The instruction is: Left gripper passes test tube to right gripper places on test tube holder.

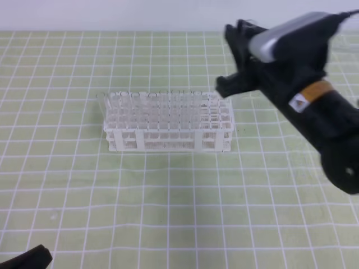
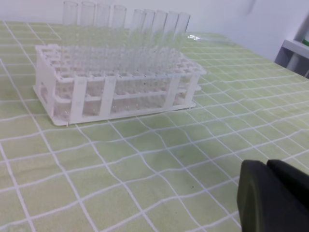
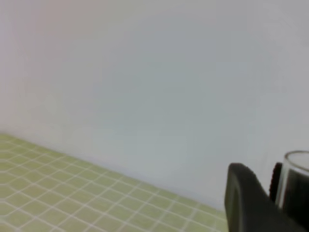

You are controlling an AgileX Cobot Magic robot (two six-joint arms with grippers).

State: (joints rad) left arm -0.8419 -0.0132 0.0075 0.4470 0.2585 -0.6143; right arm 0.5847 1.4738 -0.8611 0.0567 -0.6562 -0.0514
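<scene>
One test tube (image 3: 295, 181) clamped between right gripper (image 3: 270, 203) jaws, left gripper (image 2: 273, 195) jaws together.

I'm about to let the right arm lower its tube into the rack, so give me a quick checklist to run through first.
1. Test tube between the right tool fingers: ok.
2. Left tool shut, low, clear of the test tube holder: ok.
3. Holder upright on the green mat: ok.
4. Right tool over the holder's far right corner: ok.
5. Tube lined up over a free hole: cannot tell.
6. Tubes already in the front row; avoid them: ok.
</scene>
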